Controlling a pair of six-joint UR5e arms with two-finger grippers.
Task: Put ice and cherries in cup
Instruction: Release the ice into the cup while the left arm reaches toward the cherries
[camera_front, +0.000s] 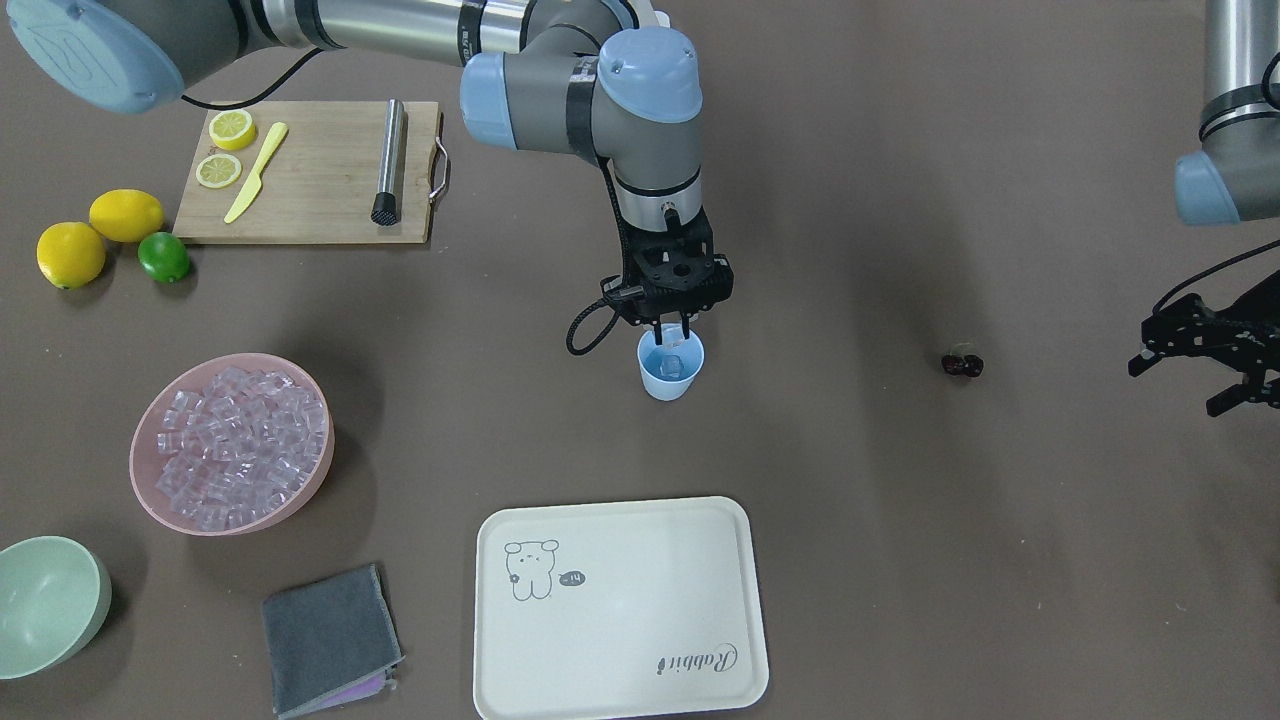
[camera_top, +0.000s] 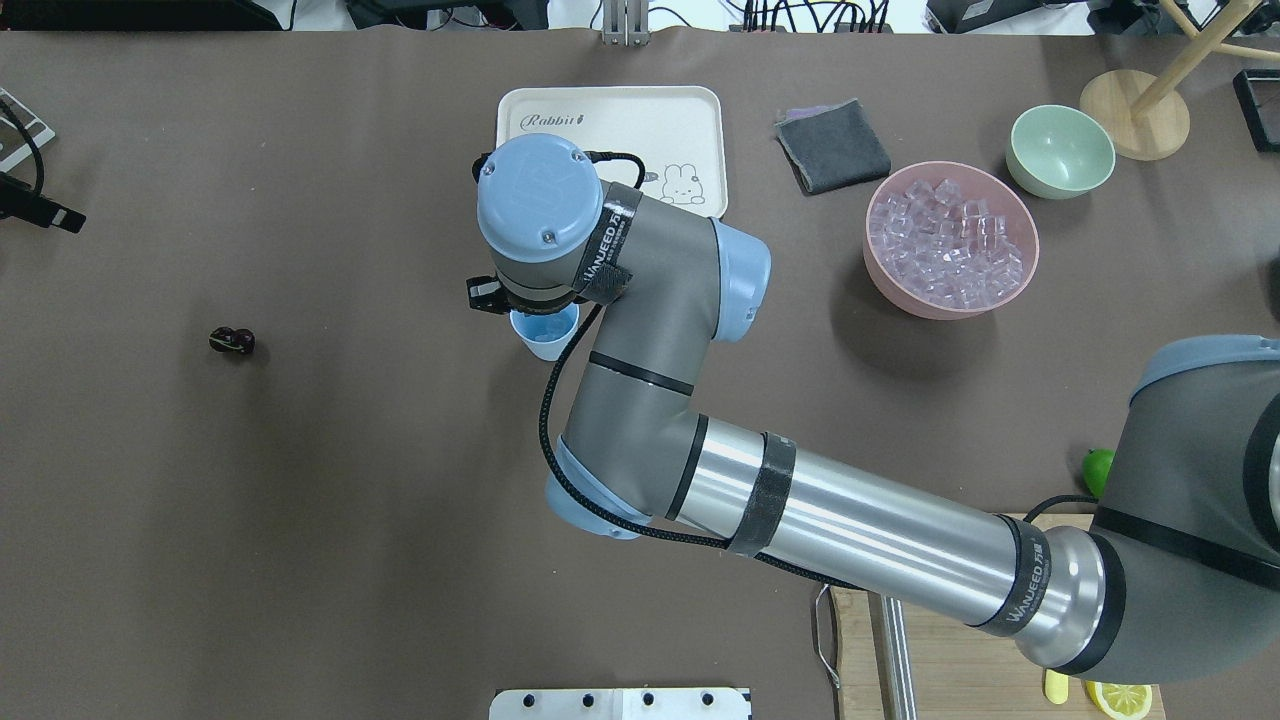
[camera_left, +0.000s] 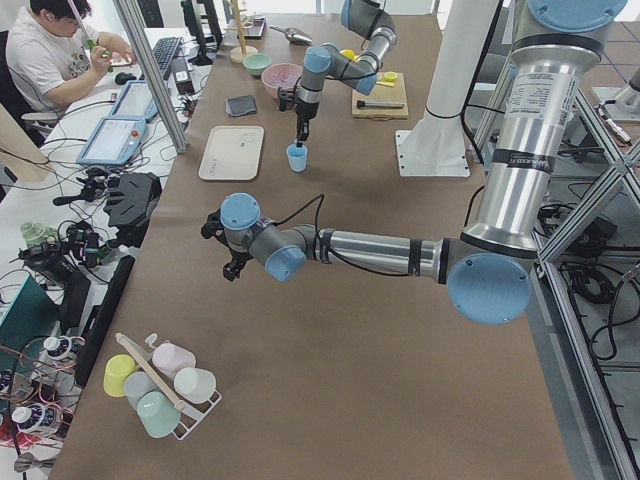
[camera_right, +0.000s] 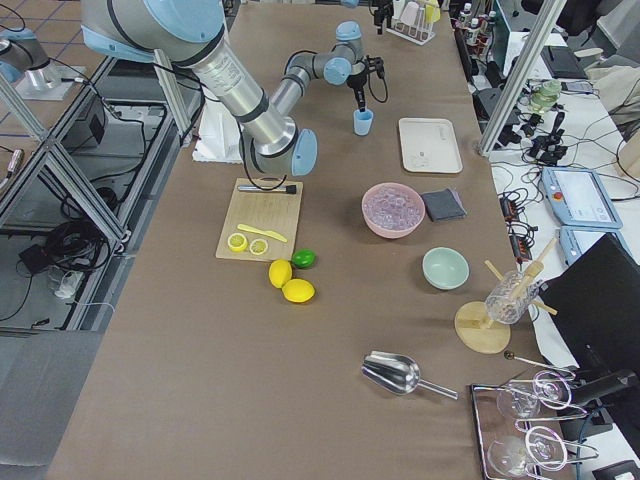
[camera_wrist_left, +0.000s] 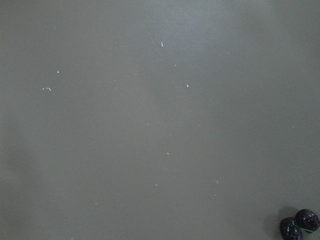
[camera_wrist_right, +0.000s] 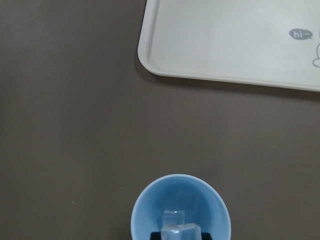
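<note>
The light-blue cup (camera_front: 670, 378) stands mid-table; it also shows in the overhead view (camera_top: 545, 337) and the right wrist view (camera_wrist_right: 145, 212). My right gripper (camera_front: 671, 340) hangs straight over the cup's mouth, its fingers shut on a clear ice cube (camera_wrist_right: 180, 231). Several more ice cubes (camera_front: 240, 440) fill the pink bowl (camera_front: 148, 487). The dark cherries (camera_front: 962, 365) lie alone on the table, also in the left wrist view's bottom right corner (camera_wrist_left: 298, 225). My left gripper (camera_front: 1175, 388) is open and empty, off to the side of the cherries.
A cream tray (camera_front: 620, 610) lies near the cup. A grey cloth (camera_front: 330, 640) and a pale green bowl (camera_front: 50, 605) sit beyond the pink bowl. A cutting board (camera_front: 310, 170) holds lemon slices, a knife and a metal rod; two lemons and a lime (camera_front: 163, 257) lie beside it.
</note>
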